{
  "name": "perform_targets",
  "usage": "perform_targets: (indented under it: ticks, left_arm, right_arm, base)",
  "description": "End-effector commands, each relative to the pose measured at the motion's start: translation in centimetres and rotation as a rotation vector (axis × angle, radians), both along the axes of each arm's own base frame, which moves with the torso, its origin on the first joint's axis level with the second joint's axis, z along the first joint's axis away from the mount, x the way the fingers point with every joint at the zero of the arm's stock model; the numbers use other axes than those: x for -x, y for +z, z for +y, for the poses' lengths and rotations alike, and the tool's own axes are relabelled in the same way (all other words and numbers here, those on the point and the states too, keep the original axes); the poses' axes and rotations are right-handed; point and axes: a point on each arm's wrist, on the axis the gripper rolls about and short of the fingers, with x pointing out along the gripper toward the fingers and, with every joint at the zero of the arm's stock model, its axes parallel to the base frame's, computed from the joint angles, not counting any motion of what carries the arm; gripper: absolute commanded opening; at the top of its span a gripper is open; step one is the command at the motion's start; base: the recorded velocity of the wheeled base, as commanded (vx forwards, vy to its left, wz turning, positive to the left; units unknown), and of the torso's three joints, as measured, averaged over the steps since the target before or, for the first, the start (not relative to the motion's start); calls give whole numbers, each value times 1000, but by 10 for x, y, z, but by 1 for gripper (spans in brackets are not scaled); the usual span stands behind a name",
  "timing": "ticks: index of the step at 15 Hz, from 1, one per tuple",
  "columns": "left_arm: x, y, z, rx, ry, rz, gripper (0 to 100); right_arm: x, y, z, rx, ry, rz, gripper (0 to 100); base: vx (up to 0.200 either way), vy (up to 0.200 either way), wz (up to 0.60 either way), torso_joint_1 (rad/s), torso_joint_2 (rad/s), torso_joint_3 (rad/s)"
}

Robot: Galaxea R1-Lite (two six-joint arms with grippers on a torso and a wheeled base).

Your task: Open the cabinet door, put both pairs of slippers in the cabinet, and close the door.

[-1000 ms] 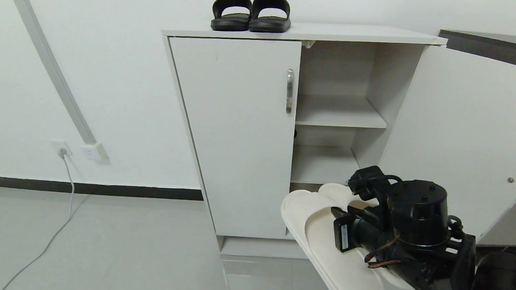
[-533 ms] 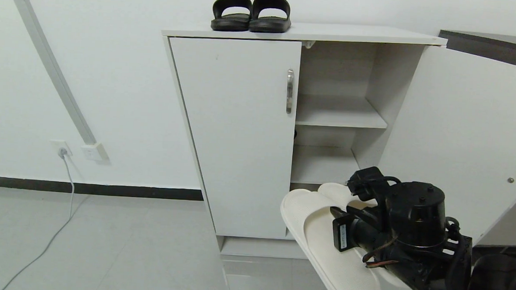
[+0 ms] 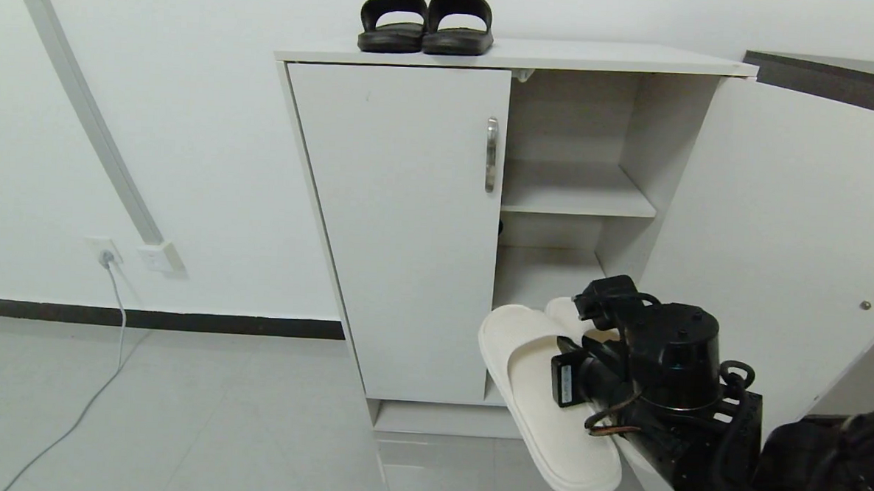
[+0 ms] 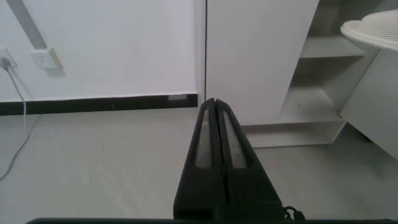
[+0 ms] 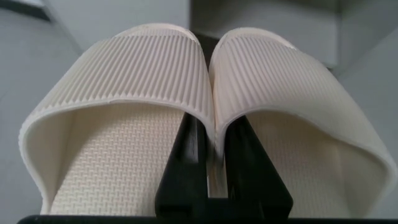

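Observation:
A white cabinet stands against the wall, its left door shut and its right door swung wide open. A pair of black slippers sits on the cabinet top. My right gripper is shut on the inner edges of a pair of white slippers, toes pointing at the opening. In the head view the white slippers hang just in front of the low shelf. My left gripper is shut on nothing, above the floor and facing the cabinet.
An upper shelf inside is bare. A metal handle is on the shut door. A wall socket with a cable is at the left. A dark tabletop lies behind the open door. Grey floor is open on the left.
My right arm has carried the white slippers a little forward, closer to the cabinet opening. The black slippers and both doors have not moved.

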Motion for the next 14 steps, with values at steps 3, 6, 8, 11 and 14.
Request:
perform_targets:
  ticks: [3,6,8,11,14]
  left_arm:
    - [0,0,0,-2,1,3,0]
    - [0,0,0,-3,1,3,0]
    - [0,0,0,-3,1,3,0]
    - [0,0,0,-3,1,3,0]
    - [0,0,0,-3,1,3,0]
  right_arm:
    - [-23,-5,30,-63,-141,-35,0]
    - [-29,-11,35,-61,-257,-61,0]
    - [-29,-11,35,-61,-257,-61,0]
    - [-29,-11,35,-60,-257,-60,0]
    - [-29,-14,35,-54,-257,-55,0]
  base:
    - [0,0,0,0,0,0]
    - [0,0,0,0,0,0]
    - [0,-100,0,1,1,4]
    - [0,-200,0,1,4,5]
    - [0,-133,0,5,0,3]
